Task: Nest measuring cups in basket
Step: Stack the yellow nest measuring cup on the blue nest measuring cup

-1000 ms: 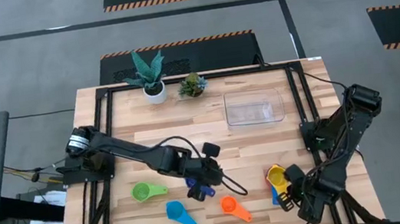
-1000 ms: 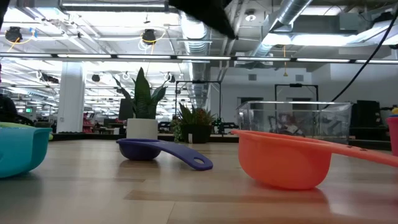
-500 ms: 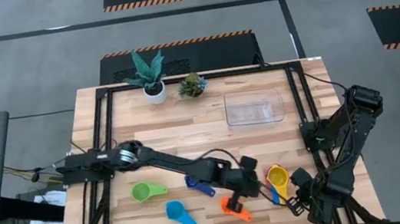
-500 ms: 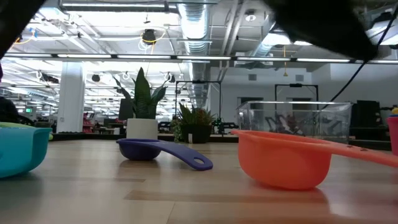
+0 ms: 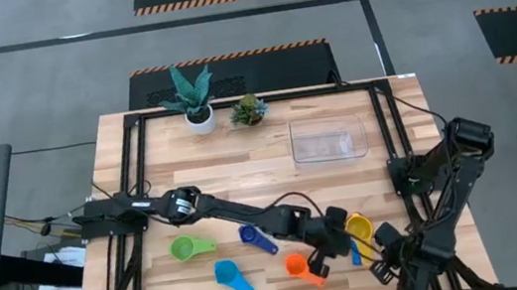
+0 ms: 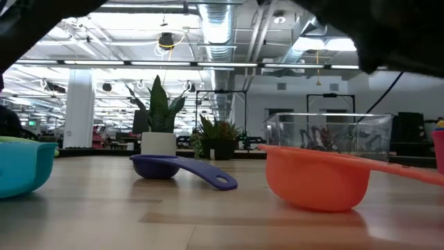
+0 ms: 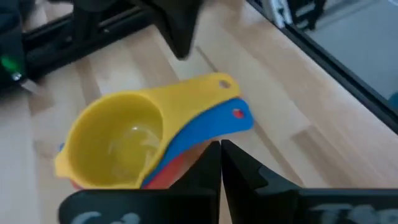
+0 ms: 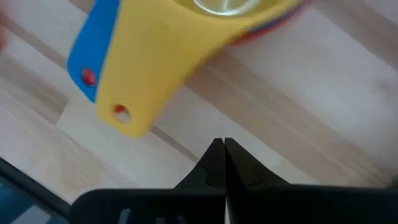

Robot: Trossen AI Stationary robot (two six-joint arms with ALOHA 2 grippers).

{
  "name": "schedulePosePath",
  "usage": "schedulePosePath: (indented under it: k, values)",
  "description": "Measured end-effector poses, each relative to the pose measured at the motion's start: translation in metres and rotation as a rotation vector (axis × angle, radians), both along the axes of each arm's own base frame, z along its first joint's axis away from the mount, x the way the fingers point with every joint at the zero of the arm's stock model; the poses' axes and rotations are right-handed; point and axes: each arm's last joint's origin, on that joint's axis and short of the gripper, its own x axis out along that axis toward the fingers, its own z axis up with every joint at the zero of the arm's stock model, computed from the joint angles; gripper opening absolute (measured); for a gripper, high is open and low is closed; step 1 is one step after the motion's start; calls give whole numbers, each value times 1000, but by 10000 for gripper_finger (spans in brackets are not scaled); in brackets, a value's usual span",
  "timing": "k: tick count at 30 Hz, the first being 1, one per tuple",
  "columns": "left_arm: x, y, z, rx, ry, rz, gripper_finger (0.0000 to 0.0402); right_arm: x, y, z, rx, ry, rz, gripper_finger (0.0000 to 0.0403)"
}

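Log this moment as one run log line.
left gripper: shut, empty, between orange cup and yellow cup stack | right gripper: shut, waiting | basket: no cups

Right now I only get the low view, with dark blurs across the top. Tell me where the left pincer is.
Observer: The left pincer is shut and empty, just short of the yellow cup.
Operator: Describe that cup.
Observer: It sits nested in a blue cup, with a red cup beneath.
Operator: Report the right pincer.
Observer: The right pincer is shut and empty, close to the yellow cup's handle.
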Motion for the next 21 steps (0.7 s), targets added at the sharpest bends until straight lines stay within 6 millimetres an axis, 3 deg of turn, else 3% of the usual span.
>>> schedulePosePath:
  k: [5,21]
  values:
    - [-1,-2,-17,-3,63,15,0,9,4,-9,8,-10,7,7]
    - [1,-8,-13,-26,22,19,0,39,-8,-11,-5,-79,27,7]
